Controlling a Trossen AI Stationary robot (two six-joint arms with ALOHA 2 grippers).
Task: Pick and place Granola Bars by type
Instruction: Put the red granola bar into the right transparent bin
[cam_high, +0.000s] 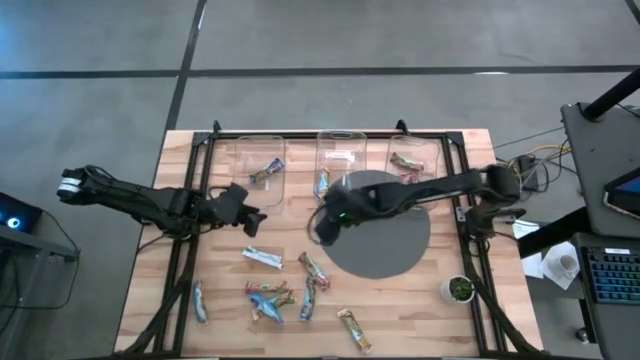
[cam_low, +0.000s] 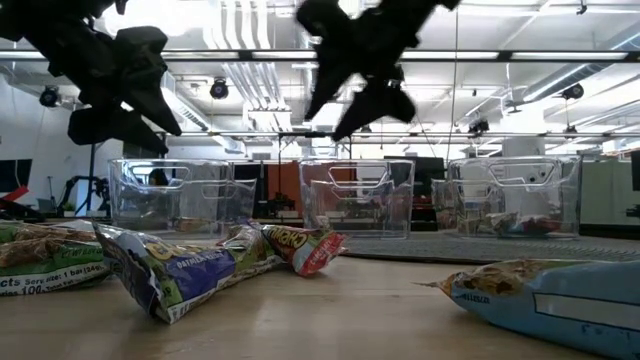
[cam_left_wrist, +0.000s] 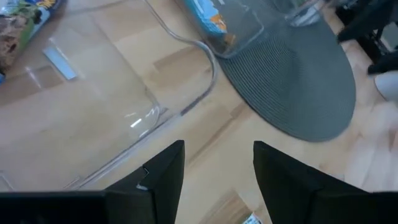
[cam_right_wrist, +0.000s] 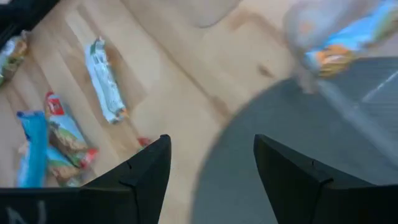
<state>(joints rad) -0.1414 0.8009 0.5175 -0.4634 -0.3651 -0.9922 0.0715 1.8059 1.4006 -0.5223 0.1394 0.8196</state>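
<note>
Surface: wooden table (cam_high: 420, 300) with a round grey mat (cam_high: 395, 245) and three clear bins in a row along the far edge; open workshop behind.
Left bin (cam_high: 260, 165): we see one multicoloured bar (cam_high: 266, 171) inside.
Middle bin (cam_high: 338, 160): one blue bar (cam_high: 323, 182) inside, at the near end.
Right bin (cam_high: 413, 160): at least two bars inside.
Loose bars: a white-green bar (cam_high: 262, 258) and a red-brown bar (cam_high: 314, 270) lie nearest the arms; a cluster (cam_high: 275, 297) lies nearer the front edge, with one bar (cam_high: 200, 300) at front left and one (cam_high: 353, 329) at front centre.
Right end effector (cam_high: 325, 228): raised above the mat's left edge, jaws part open, holding nothing. The red-brown bar is near it toward the front; the white-green bar is further to its left.
Left end effector (cam_high: 252, 218): raised just in front of the left bin, jaws part open, holding nothing. The white-green bar lies near it, toward the front.
Risk 1: both end effectors hover close to the same two bars; we judge a collision possible if both descend together.
Risk 2: crinkly wrappers may slip from the jaws on closing.
Risk 3: cluster bars overlap, so one grasp may drag a neighbour of another type.
</note>
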